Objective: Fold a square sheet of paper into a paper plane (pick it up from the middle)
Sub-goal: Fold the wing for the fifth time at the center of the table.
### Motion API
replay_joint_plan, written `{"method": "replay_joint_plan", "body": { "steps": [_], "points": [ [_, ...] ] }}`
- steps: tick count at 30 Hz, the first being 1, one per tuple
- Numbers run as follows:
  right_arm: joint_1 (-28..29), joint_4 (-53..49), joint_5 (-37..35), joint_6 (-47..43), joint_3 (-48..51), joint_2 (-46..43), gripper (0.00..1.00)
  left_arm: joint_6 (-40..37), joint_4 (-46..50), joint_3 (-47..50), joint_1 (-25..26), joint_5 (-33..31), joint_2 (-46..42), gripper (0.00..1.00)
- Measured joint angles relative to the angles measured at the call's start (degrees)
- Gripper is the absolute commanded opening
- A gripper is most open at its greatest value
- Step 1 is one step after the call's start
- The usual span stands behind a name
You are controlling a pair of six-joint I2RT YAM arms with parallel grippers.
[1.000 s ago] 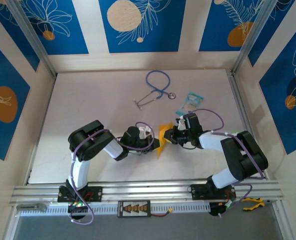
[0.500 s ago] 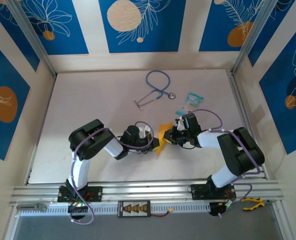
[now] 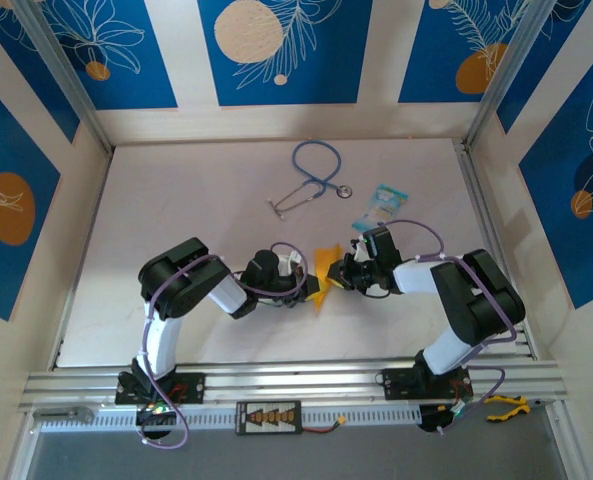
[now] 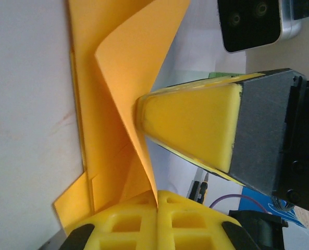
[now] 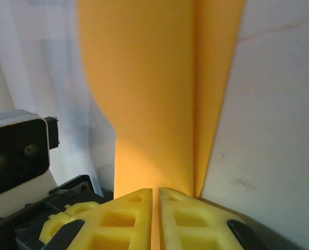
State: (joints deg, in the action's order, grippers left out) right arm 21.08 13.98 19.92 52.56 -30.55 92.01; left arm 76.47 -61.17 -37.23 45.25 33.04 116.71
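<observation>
Orange-yellow, one paper plane (image 5: 149, 94) between left gripper (image 4: 157, 200) and right gripper (image 5: 155, 197).

Overhead camera above the table (image 3: 176, 200); both wrist cameras close on one paper (image 4: 118, 62).

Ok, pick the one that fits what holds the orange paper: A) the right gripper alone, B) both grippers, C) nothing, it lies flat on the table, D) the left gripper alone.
B: the left gripper and the right gripper each have their fingers shut on the folded paper.
</observation>
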Motion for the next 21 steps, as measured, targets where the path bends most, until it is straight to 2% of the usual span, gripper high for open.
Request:
{"method": "replay_joint_plan", "body": {
  "steps": [3,9,15,21],
  "points": [
    [0.0,0.2,0.0,0.0,0.0,0.7,0.13,0.0,0.3,-0.1,0.0,0.0,0.0,0.01],
    [0.0,0.2,0.1,0.0,-0.2,0.9,0.13,-2.1,3.7,-0.3,0.0,-0.3,-1.1,0.15],
    [0.0,-0.3,0.0,0.3,-0.4,1.0,0.13,-7.5,12.3,-1.5,0.0,-0.7,-4.3,0.19],
    [0.1,-0.7,-0.1,0.5,-0.7,1.0,0.13,-13.5,23.1,-4.9,1.0,-0.7,-6.3,0.2]
  ]
}}
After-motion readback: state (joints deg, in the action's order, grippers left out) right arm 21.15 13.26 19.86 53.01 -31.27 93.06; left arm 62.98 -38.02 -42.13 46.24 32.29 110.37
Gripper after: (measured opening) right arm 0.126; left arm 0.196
